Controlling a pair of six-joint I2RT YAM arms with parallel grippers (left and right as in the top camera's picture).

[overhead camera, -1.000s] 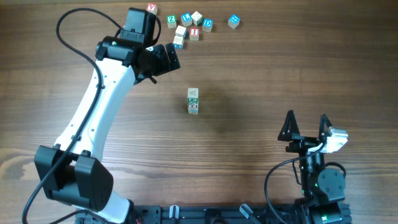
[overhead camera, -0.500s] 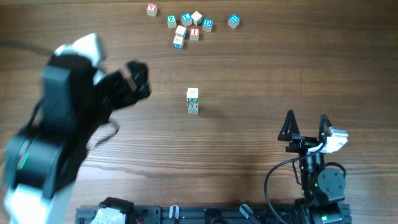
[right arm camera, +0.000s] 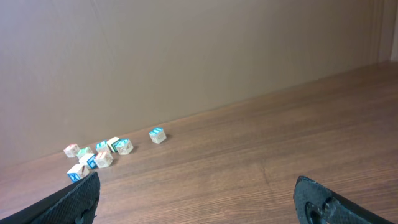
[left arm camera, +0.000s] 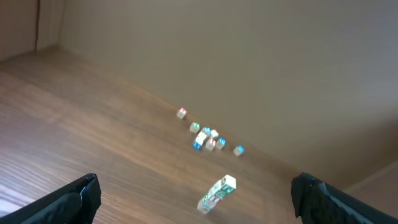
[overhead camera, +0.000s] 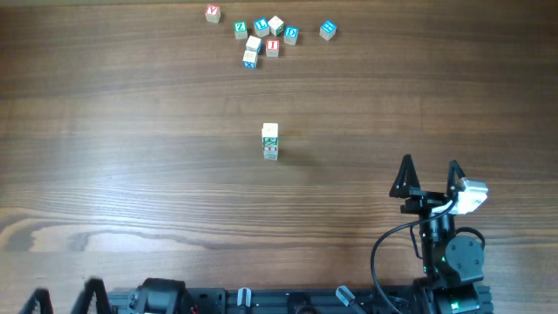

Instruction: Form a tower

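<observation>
The tower (overhead camera: pixel 270 141) is a narrow column of pale letter cubes with green and red marks, standing alone at mid-table. In the left wrist view the tower (left arm camera: pixel 217 193) shows far ahead, between the wide-apart fingers. My left gripper (left arm camera: pixel 196 186) is open and holds nothing; overhead, only its dark fingertips (overhead camera: pixel 91 294) peek in at the bottom left edge. My right gripper (overhead camera: pixel 429 179) rests open at the near right, well clear of the tower. The right gripper (right arm camera: pixel 199 200) also has nothing between its fingers in its own wrist view.
Several loose letter cubes (overhead camera: pixel 266 35) lie scattered at the far edge, with single ones at the left (overhead camera: pixel 213 13) and right (overhead camera: pixel 327 30). The loose cubes also show in the left wrist view (left arm camera: pixel 208 137) and the right wrist view (right arm camera: pixel 99 155). A brown wall backs the table.
My left arm has swung back from the far cubes to the near left and almost left the overhead view. The tower and the right arm have not moved.
</observation>
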